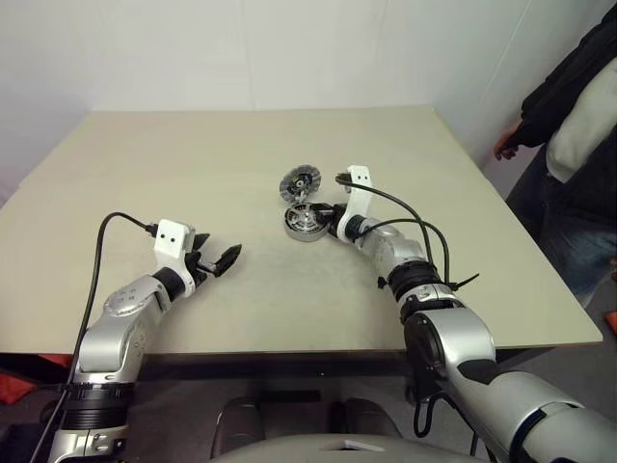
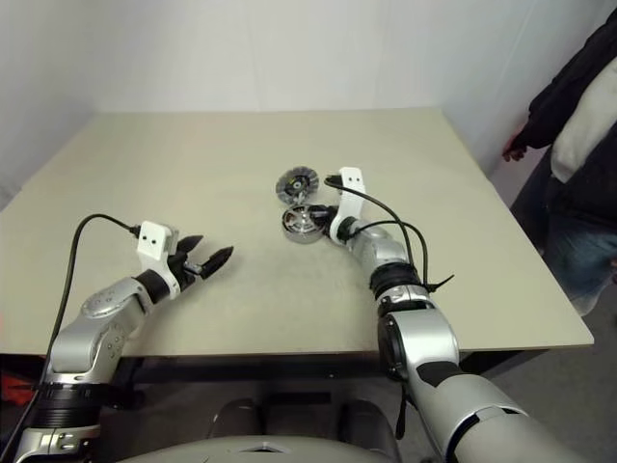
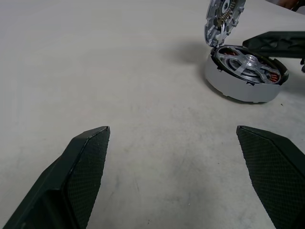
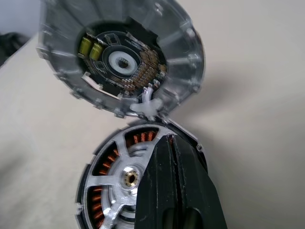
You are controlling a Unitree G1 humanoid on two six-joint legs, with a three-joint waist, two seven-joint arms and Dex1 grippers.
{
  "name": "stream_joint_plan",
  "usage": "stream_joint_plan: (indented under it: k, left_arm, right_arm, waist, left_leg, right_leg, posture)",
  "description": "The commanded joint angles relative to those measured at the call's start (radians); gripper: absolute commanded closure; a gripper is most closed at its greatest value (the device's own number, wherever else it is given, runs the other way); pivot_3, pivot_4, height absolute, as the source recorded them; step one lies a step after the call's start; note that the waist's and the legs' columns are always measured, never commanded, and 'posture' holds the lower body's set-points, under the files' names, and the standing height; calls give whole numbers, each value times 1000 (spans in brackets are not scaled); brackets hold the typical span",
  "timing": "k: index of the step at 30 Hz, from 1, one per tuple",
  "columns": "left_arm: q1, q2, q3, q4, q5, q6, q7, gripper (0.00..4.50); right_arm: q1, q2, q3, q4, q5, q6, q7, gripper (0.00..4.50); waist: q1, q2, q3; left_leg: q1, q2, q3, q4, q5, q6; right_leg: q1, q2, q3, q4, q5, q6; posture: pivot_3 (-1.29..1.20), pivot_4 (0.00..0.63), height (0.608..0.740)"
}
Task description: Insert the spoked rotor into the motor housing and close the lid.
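Note:
The motor housing [image 1: 305, 230] sits mid-table, with the spoked rotor [image 4: 114, 179] seated inside it and copper coils showing between the spokes. The lid [image 4: 124, 52] stands tilted on edge at the housing's far rim, its ribbed face with the dark centre turned toward my right wrist. My right gripper [image 4: 172, 143] is shut with nothing in it, its tips over the rotor's right side, just below the lid's lower edge. My left gripper [image 1: 217, 258] hangs open over bare table well to the left of the housing [image 3: 243, 78], with nothing between its fingers [image 3: 86, 171].
A person [image 1: 574, 125] in dark clothes stands beside the table's right edge, one hand [image 1: 505, 147] near the far right corner. The beige table [image 1: 193, 174] spreads wide around the parts; its front edge [image 1: 289, 349] runs beneath my arms.

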Motion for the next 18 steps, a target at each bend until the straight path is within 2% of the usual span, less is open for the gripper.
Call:
stream_joint_plan:
  k: [1,3,6,10,13,14,18]
  left_arm:
    - [-15,1,8,-30,0,-18,4,0]
    - [-16,-3,6,-26,2,-22,4,0]
    - [-21,-8,3,-19,4,-25,4,0]
    - [-32,-11,1,-8,6,-26,1,0]
    - [-39,-14,0,0,10,-30,-1,0]
    - [-41,-15,-1,2,10,-31,-1,0]
    - [-35,-24,-2,0,13,-38,3,0]
  right_arm:
    - [-11,-35,10,-181,34,-22,110,4489]
    - [-6,-81,38,-285,25,-44,191,4489]
    - [21,-184,167,-409,-52,-129,374,4489]
    - [59,-380,380,-521,-144,-277,748,4489]
    - [-3,-424,427,-468,-165,-344,859,3905]
    - [-21,-425,433,-447,-169,-360,877,3581]
    - [-104,-388,466,-284,-266,-505,822,2272]
  waist:
    - [0,0,0]
    - [1,0,0]
    - [4,0,0]
    - [5,-1,0]
    - [0,-1,0]
    - [-3,-1,1]
    - [-6,-1,1]
  left_leg:
    - [-1,0,0,0,0,0]
    - [-2,0,0,0,0,0]
    - [-3,0,0,0,0,0]
    - [-4,0,0,1,-1,1]
    - [-4,0,0,2,-2,4]
    - [-4,0,0,2,-2,4]
    - [-3,1,0,3,-1,2]
  right_leg:
    - [0,0,0,0,0,0]
    - [-2,0,0,0,0,0]
    - [-4,0,0,0,0,0]
    - [-2,0,0,-1,0,0]
    - [-2,0,0,-1,0,1]
    - [-2,0,0,0,0,1]
    - [-3,0,0,2,-2,4]
  posture:
    - [0,0,740]
    - [0,0,740]
    - [0,0,740]
    - [0,0,740]
    - [0,0,740]
    - [0,0,740]
    - [0,0,740]
